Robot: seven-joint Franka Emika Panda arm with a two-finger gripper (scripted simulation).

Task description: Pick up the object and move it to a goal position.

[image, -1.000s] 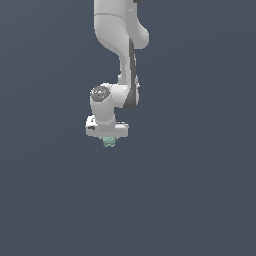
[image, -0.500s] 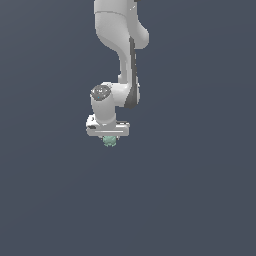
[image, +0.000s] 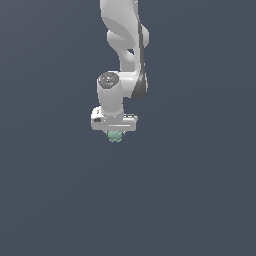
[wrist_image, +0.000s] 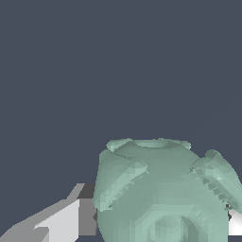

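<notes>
Right up close in the wrist view, the object (wrist_image: 163,194) fills the lower part of the frame: a pale mint-green lump, knobbly, with ridged bumps sticking out at its sides. A white and grey finger (wrist_image: 61,220) presses in at one side of it, and a sliver of another shows at the opposite edge. So the jaws are closed on the object, gripping it between them. Stepping back to the exterior view, the gripper (image: 114,131) points straight down, its white bar level, and the object (image: 115,136) pokes out just beneath it. Above, the arm (image: 122,60) rises out of the top of the frame. All around lies plain dark blue-grey surface (image: 200,190).
</notes>
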